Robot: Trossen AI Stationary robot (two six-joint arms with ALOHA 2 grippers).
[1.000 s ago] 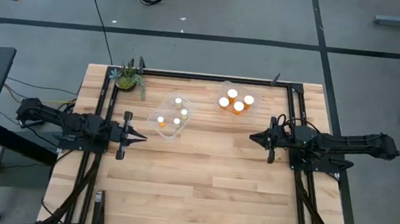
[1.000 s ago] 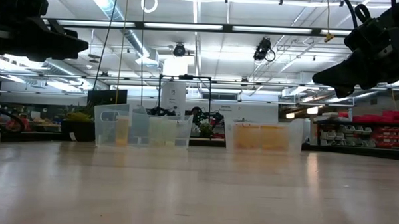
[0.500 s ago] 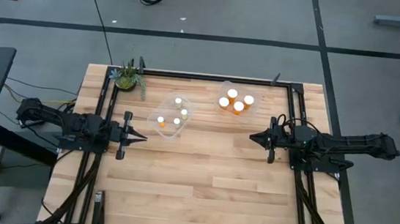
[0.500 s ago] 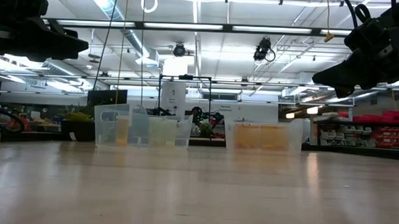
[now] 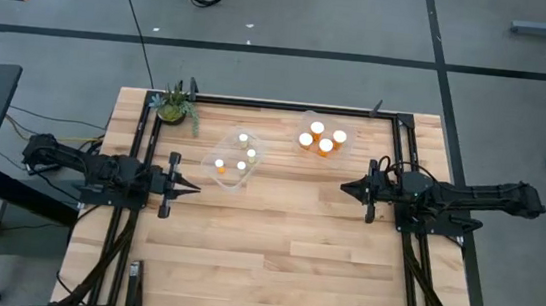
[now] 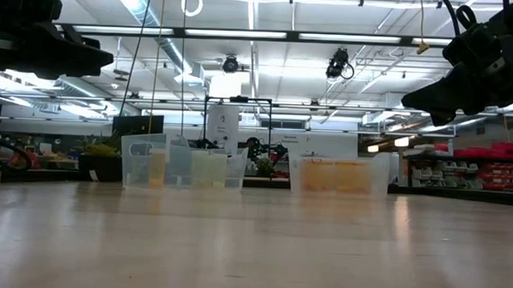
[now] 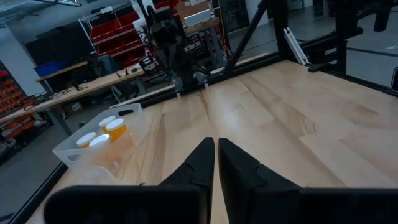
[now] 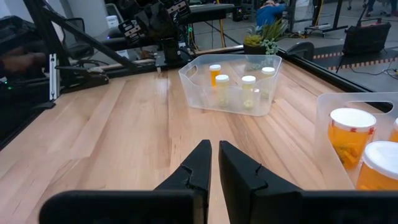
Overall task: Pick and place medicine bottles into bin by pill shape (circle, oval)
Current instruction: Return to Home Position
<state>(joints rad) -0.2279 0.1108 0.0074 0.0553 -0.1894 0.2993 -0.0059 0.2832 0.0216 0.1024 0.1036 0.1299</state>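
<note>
Bottles point(image 5: 318, 128) sit partly hidden inside bins point(image 5: 208, 159); left hand point(image 5: 196, 192), right hand point(image 5: 344, 189) closed, empty.

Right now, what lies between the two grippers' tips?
Only bare tabletop, per the high view, between the left gripper and right gripper; the left bin and right bin sit farther back.

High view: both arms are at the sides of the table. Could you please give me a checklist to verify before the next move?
1. Left bin holds four small bottles: ok.
2. Right bin holds four larger bottles: ok.
3. No bottle lies loose on the table: ok.
4. Left tool shut, empty, apart from the bins: ok.
5. Right tool shut, empty, apart from the bins: ok.
6. Pill shapes match each bin: cannot tell.
</note>
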